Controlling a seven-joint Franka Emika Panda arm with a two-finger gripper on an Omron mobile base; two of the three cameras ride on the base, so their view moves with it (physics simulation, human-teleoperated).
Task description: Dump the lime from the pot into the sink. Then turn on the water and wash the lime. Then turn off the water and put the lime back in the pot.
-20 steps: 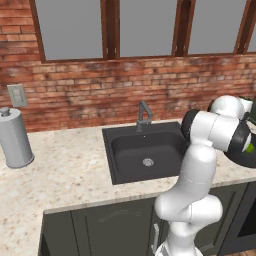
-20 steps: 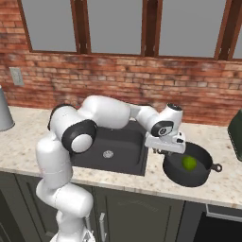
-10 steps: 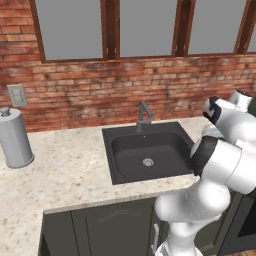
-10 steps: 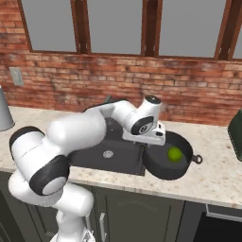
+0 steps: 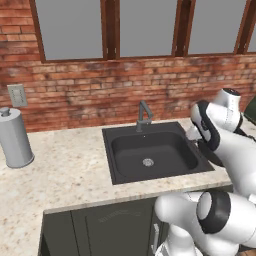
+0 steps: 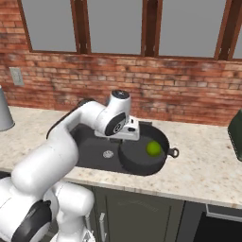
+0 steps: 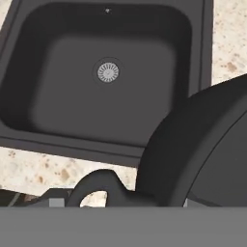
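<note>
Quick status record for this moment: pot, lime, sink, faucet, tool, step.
pot: lifted, hanging over the right edge of the sink, one loop handle pointing right
lime: inside the pot, toward its right side
sink: basin holds nothing but its silver drain
faucet: at the back rim, no water seen running
tool: at the pot's left rim, apparently holding its near handle; the fingertips themselves are not visible
step: dump not yet done
</note>
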